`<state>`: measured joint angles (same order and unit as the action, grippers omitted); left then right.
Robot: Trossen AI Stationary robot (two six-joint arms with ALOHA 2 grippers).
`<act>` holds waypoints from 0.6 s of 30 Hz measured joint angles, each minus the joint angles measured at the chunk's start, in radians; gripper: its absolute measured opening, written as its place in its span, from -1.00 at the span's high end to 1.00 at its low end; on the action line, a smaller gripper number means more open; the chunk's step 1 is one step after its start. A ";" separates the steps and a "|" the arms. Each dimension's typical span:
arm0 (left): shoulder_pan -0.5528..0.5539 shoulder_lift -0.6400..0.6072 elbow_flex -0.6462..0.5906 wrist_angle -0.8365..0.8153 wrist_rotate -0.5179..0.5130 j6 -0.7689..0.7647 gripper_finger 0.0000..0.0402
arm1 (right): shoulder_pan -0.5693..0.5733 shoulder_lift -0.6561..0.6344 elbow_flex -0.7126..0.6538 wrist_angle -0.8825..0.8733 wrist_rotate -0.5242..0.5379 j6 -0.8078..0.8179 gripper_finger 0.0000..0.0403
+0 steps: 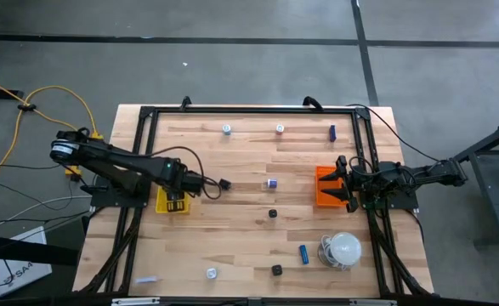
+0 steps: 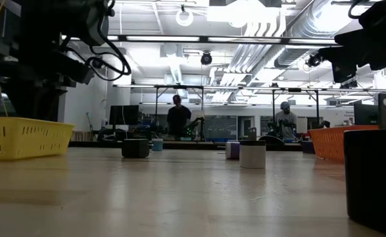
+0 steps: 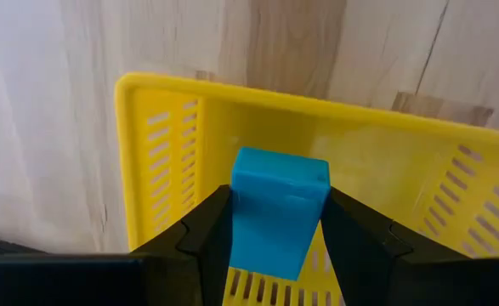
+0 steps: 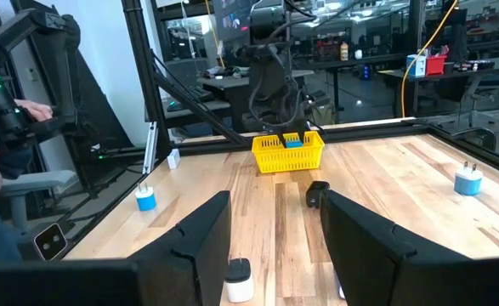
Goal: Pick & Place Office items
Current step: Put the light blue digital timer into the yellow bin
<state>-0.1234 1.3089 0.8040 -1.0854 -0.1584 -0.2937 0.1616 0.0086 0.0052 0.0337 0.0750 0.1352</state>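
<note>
1. Left claw (image 3: 275, 242), clenched on a blue block (image 3: 276, 221), hangs above my yellow tray (image 3: 160, 170), left of frame centre.
2. Right claw (image 4: 275, 246) waits released over the orange tray (image 1: 325, 189).

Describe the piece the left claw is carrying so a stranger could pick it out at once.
Start at the yellow tray on the table's left side. The left claw hangs just above it, shut on a light blue block. It is the only piece off the wood and held between dark fingers; every other small item lies loose on the table.
</note>
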 joint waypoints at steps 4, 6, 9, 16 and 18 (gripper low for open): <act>0.013 0.015 0.000 -0.002 0.006 0.002 0.23 | 0.000 0.000 0.000 0.000 0.000 0.000 0.16; 0.012 0.029 0.000 -0.002 0.006 0.002 0.23 | 0.000 0.000 0.000 0.000 0.000 0.000 0.16; 0.010 0.052 0.000 -0.002 0.006 0.002 0.23 | 0.000 0.000 0.000 0.000 0.000 0.000 0.16; 0.010 0.097 0.000 0.001 0.008 0.002 0.23 | 0.000 0.000 0.000 0.000 0.000 0.000 0.16; 0.010 0.096 0.000 0.001 0.009 0.001 0.23 | 0.000 0.000 0.000 0.000 0.000 0.000 0.16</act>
<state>-0.1131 1.4052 0.8040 -1.0840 -0.1497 -0.2924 0.1616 0.0086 0.0051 0.0338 0.0750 0.1349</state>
